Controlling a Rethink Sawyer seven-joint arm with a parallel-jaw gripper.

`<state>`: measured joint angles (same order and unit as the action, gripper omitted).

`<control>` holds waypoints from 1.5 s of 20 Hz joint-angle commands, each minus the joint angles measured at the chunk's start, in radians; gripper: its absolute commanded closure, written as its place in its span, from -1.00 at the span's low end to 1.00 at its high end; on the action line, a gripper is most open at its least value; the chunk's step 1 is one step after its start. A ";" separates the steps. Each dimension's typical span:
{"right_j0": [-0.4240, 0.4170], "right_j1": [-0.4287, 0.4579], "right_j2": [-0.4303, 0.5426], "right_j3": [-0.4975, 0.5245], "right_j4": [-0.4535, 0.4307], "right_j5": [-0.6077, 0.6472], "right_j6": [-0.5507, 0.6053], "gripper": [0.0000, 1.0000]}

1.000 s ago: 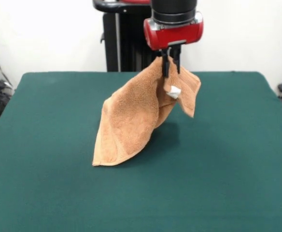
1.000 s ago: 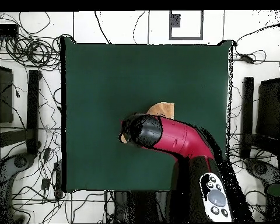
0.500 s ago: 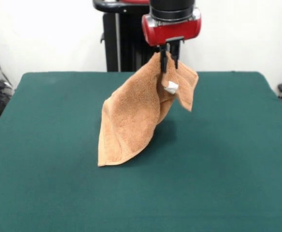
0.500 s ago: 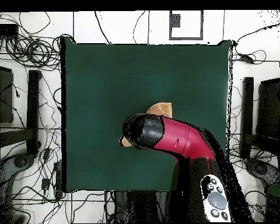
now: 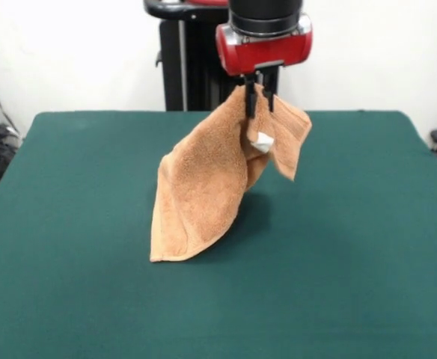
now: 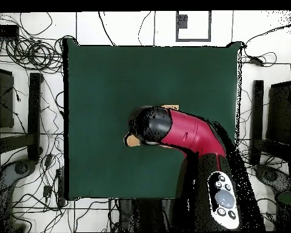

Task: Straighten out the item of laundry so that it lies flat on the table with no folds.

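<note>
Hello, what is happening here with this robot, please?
The robot's end effector is shut on an orange towel, holding it up by one edge. Most of the towel hangs in folds, and its lowest corner touches the green table. So the towel is not yet lying flat.

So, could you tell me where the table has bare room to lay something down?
The table is bare along the camera-side edge and both flanks of the front view. Only the middle is taken, where the towel hangs from the tool.

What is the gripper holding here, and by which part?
The gripper pinches the orange towel at its raised top edge, near the white tag; its bottom corner rests on the table.
</note>
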<state>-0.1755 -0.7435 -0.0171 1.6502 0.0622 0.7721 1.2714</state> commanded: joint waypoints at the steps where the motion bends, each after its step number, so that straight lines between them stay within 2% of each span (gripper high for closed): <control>1: 0.063 0.109 0.018 -0.149 0.032 0.150 0.302 1.00; 8: 0.085 0.126 -0.009 -0.202 0.029 0.203 0.310 1.00; 17: 0.104 0.114 -0.028 -0.164 0.040 0.147 0.310 1.00; 21: 0.117 0.128 -0.048 -0.202 0.034 0.198 0.317 1.00; 26: 0.120 0.135 -0.055 -0.206 0.024 0.192 0.305 1.00; 30: 0.139 0.136 -0.074 -0.204 0.028 0.184 0.340 1.00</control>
<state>-0.0942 -0.6716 -0.0888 1.4592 0.0634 0.8613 1.2714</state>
